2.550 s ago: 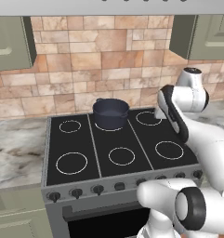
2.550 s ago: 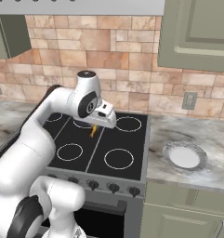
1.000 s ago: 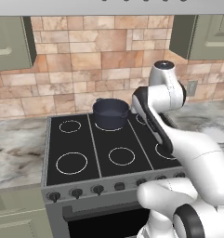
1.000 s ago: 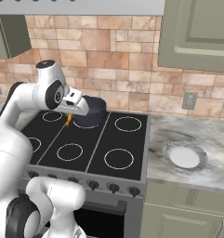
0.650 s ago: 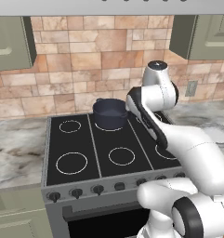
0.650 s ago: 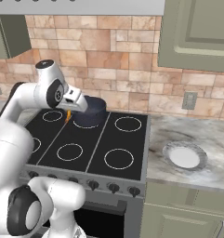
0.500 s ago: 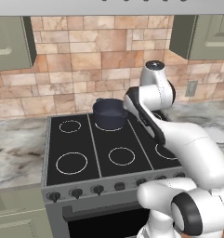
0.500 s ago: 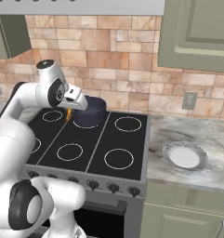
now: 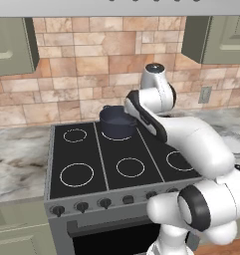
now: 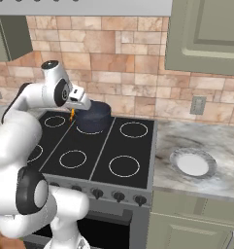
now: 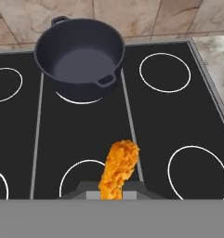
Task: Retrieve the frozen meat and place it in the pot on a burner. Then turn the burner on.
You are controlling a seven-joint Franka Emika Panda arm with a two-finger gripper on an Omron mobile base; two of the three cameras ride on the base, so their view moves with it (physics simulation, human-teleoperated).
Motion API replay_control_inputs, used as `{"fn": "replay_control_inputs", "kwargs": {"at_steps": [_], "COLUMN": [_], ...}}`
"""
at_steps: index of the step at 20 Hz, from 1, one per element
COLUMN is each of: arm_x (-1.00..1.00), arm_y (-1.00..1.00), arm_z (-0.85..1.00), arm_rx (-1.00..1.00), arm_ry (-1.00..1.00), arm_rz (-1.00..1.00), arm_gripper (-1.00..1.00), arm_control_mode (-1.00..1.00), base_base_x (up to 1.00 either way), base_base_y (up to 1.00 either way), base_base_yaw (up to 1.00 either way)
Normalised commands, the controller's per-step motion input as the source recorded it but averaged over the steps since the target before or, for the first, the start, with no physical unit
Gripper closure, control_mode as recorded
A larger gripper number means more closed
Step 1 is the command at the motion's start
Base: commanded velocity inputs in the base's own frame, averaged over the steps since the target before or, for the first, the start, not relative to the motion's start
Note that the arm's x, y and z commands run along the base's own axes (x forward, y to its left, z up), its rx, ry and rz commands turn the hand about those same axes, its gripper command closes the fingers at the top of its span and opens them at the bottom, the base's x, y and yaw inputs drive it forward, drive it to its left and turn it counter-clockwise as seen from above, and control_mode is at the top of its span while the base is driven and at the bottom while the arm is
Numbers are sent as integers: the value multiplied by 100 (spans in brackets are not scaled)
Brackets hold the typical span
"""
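**Presently: breaded meat carried at the cooktop, pot not yet loaded**

1. Black glass cooktop (image 9: 141,149), six thin white ring markings, a row of dark knobs (image 9: 81,206) along its front edge. Flanked by marbled grey tabletop (image 10: 206,146); a round white plate (image 10: 192,163) lies on the stretch to the right, well apart from the work.

2. White arm with dark joints, reaching from the base over the cooktop toward the back row.

3. Round dark navy metal pot (image 11: 79,56), straight sides, two small side handles. Stands upright on the white ring burner (image 11: 78,97) at the middle of the back row, slightly off-centre so an arc of the ring shows at its near edge. Interior appears bare.

4. The hand (image 10: 72,115), fingers pressed together on the meat, held above the cooktop just beside the pot on its near-left side as the right base view shows it.

5. Orange-brown breaded strip of frozen meat (image 11: 118,168), elongated, pinched at its lower end and pointing toward the pot in the hand view. It is above the glass, short of the rim.

Handling note, as judgement: the step in hand is the carry to the pot. Bring the strip fully past the rim and over the pot's centre, keeping it clear of the near handle, before spreading the fingers; the knob follows.
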Motion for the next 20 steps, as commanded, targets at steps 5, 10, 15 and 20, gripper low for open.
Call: {"fn": "replay_control_inputs", "kwargs": {"at_steps": [5,10,15,20], "arm_x": [66,66,57,45], "arm_y": [3,0,0,0], "arm_z": [-5,-10,-18,-24], "arm_rx": [0,0,0,0], "arm_ry": [3,13,8,4], "arm_rz": [0,0,0,0], "arm_gripper": [100,100,100,100], "arm_control_mode": [-100,-100,-100,-100], "base_base_x": [0,0,0,0], "base_base_y": [0,0,0,0], "base_base_yaw": [0,0,0,0]}}
